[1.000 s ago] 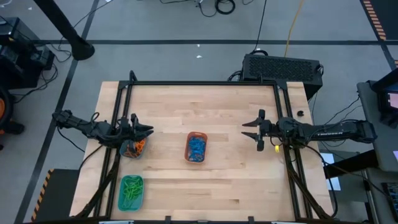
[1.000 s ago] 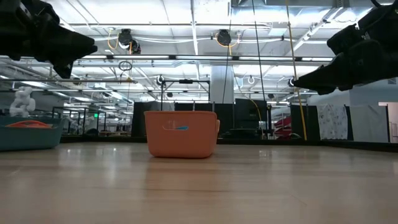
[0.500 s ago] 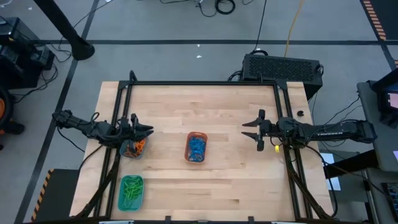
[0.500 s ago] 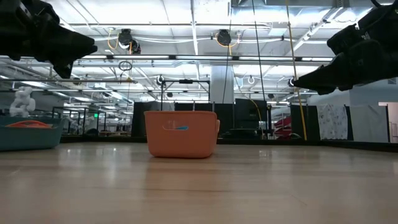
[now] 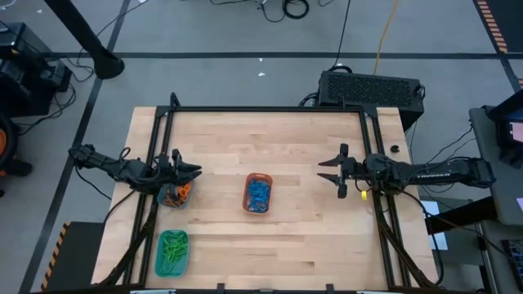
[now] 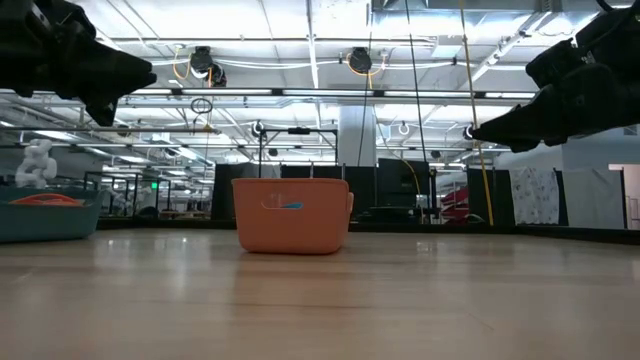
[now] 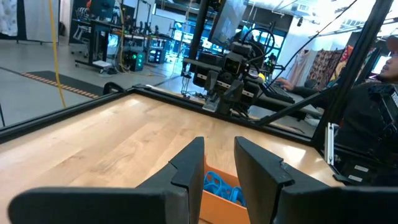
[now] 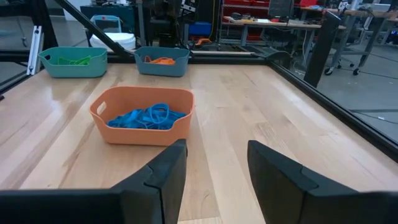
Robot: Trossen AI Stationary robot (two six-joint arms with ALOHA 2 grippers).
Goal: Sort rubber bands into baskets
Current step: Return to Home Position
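At the table's left edge, left gripper [image 5: 194, 171]: hung clear of the surface, fingers parted by a narrow gap, nothing held. At the right edge, right gripper [image 5: 327, 171]: also raised, fingers spread wider, nothing held.

Surface under both was a pale wood table [image 5: 261, 139], bordered by black frame rails [image 5: 270, 109]. Beyond it lay grey concrete floor [image 5: 245, 33], with a black perforated case [image 5: 372, 88] past the far edge.

- Rectangular blue-teal basket [image 5: 171, 198]: stood partly under the left gripper and held orange rubber bands [image 5: 183, 193].
- Orange basket [image 5: 258, 194]: stood between the two grippers and held blue rubber bands [image 5: 259, 191].
- Teal rectangular basket [image 5: 172, 253]: stood past the blue-teal one from the left gripper and held green rubber bands [image 5: 172, 247].
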